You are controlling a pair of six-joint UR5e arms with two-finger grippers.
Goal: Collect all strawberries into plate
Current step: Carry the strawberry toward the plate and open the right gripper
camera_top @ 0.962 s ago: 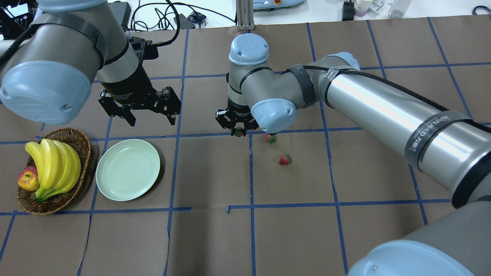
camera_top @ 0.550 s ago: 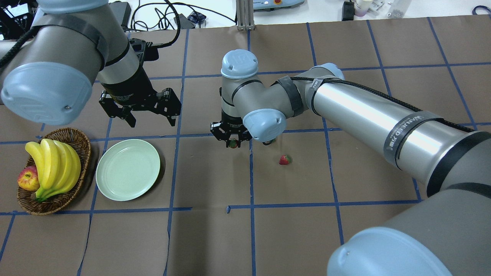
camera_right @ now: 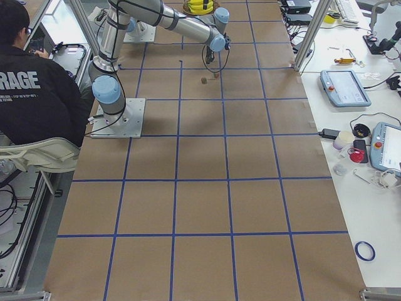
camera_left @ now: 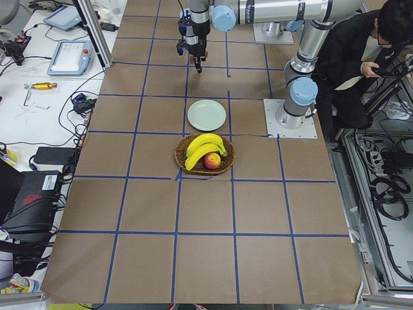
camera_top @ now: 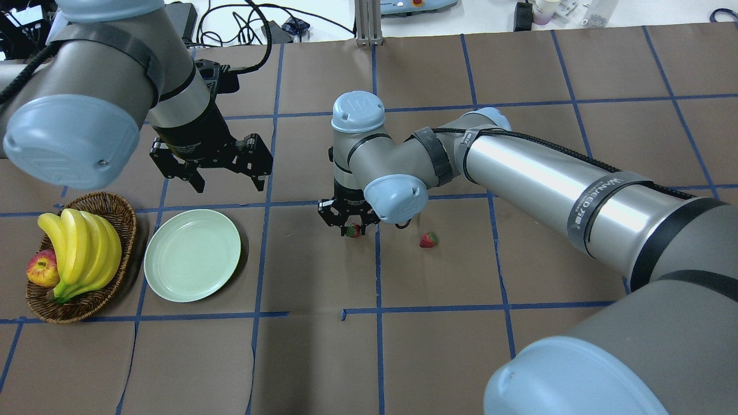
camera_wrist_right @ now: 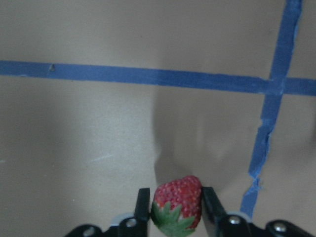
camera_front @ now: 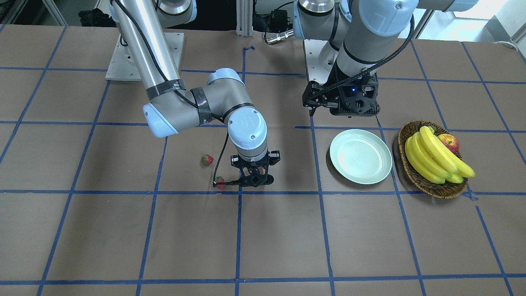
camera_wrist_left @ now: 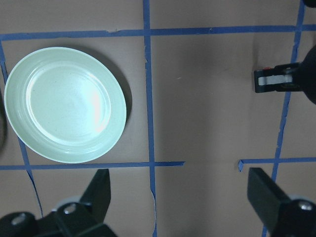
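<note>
My right gripper [camera_top: 349,226] is shut on a strawberry [camera_top: 353,231], held just above the table near a blue tape crossing; the right wrist view shows the berry [camera_wrist_right: 177,197] pinched between both fingers. In the front view the gripper [camera_front: 257,176] has a second strawberry [camera_front: 220,183] right beside it and a third [camera_front: 207,160] further off. Overhead, only the third one [camera_top: 428,240] shows; the wrist hides the second. The mint-green plate [camera_top: 192,255] lies empty to the left. My left gripper [camera_top: 225,176] hangs open behind the plate [camera_wrist_left: 64,104].
A wicker basket [camera_top: 124,222] with bananas [camera_top: 81,251] and a red apple [camera_top: 41,270] stands left of the plate. My right arm's forearm [camera_top: 548,173] stretches across the right half of the table. Blue tape lines grid the brown surface.
My right gripper has carried the strawberry toward the robot and slightly left, away from the two loose berries. Its wrist now hides one of them overhead. The left arm has stayed still.
</note>
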